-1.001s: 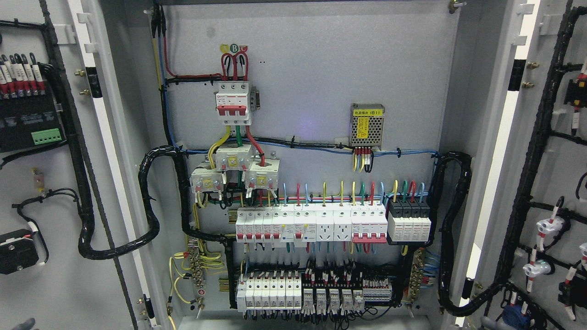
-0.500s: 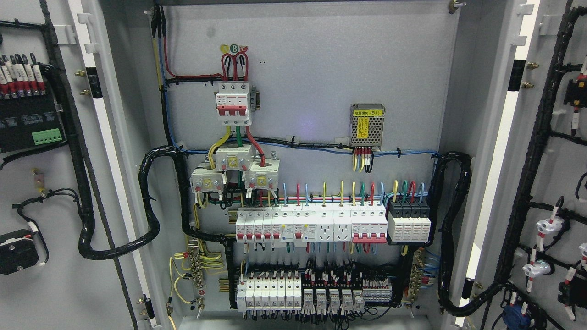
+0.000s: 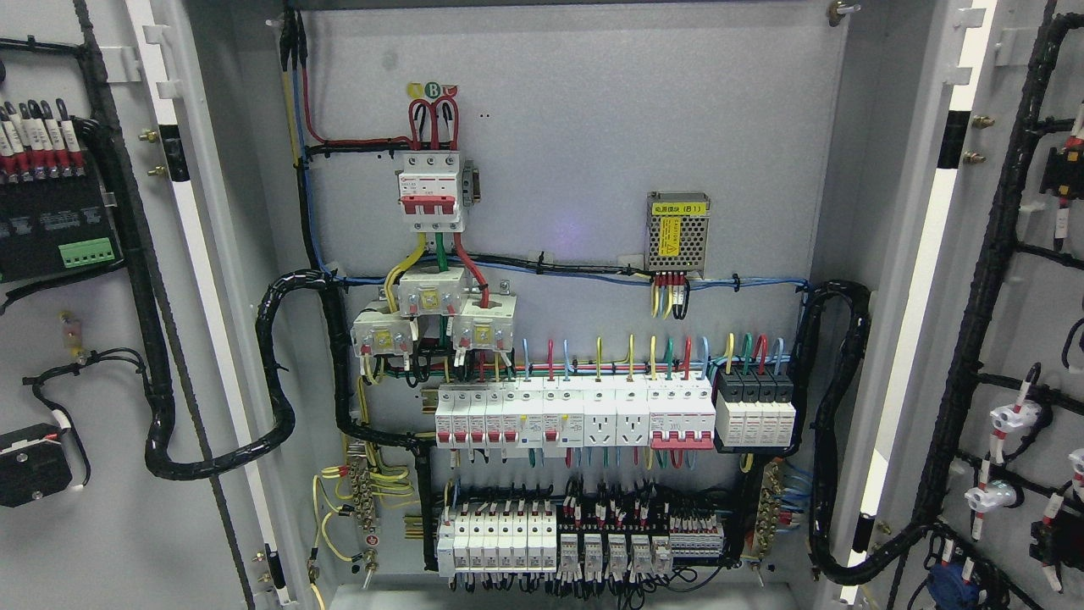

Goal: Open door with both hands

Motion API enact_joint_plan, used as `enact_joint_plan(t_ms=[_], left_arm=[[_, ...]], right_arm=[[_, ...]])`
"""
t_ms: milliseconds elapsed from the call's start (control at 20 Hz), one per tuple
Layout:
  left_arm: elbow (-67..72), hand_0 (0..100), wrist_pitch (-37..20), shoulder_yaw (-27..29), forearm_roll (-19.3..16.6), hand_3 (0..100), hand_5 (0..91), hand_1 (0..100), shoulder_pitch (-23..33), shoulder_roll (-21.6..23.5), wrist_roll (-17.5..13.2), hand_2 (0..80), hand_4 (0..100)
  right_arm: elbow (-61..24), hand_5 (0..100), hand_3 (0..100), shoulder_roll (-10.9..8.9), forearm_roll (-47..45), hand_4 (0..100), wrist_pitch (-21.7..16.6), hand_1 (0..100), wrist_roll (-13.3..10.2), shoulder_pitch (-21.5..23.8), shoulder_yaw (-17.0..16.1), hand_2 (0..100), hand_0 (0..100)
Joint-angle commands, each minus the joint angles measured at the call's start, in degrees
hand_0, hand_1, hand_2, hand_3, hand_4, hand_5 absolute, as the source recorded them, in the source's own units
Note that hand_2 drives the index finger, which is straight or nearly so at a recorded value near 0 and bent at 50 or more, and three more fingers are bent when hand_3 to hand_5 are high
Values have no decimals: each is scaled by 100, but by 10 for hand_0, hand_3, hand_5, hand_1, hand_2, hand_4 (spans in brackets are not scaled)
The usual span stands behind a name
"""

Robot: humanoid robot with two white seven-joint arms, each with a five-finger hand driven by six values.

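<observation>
Both doors swung wide, cabinet interior exposed.
Left door (image 3: 85, 339) far left, right door (image 3: 1016, 339) far right; no hands visible, finger state unknowable.

Both doors (image 3: 102, 356) (image 3: 1016, 322) stand wide; the cabinet mouth is unobstructed, though breakers (image 3: 576, 415) and cable looms (image 3: 279, 381) crowd the lower back panel (image 3: 576, 127).

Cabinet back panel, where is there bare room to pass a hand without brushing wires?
Bare patch: upper right of the back panel, above the mesh power supply and right of the red main breaker. Crowded: the breaker rows below and black wire looms at the sides.
</observation>
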Motion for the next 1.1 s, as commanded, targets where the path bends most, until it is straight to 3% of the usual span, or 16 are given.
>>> enact_joint_plan(t_ms=[0,250,450,701,1051], left_arm=[[529,0,221,-347,-410,0,0,0,260,-623,-2,0,43],[1047,0,457,-409,-665,0,0,0,480,-658,-2,0,43],[1785,0,564,-409,-692,0,0,0,445,-729,-10,0,43],[3163,0,564,-400,-894,0,0,0,156,-1000,-28,0,43],[5036,0,537,-400,-894,0,0,0,-609,-1299,-28,0,43]], right_arm=[[1355,0,0,595,29,0,-79,0,9,430,160,0,0],[2295,0,0,797,29,0,-79,0,9,510,432,0,0],[3227,0,0,1095,73,0,-88,0,17,510,573,0,0],[3737,0,0,1157,230,0,-220,0,79,782,582,0,0],[5266,0,0,1886,837,0,-229,0,53,686,556,0,0]])
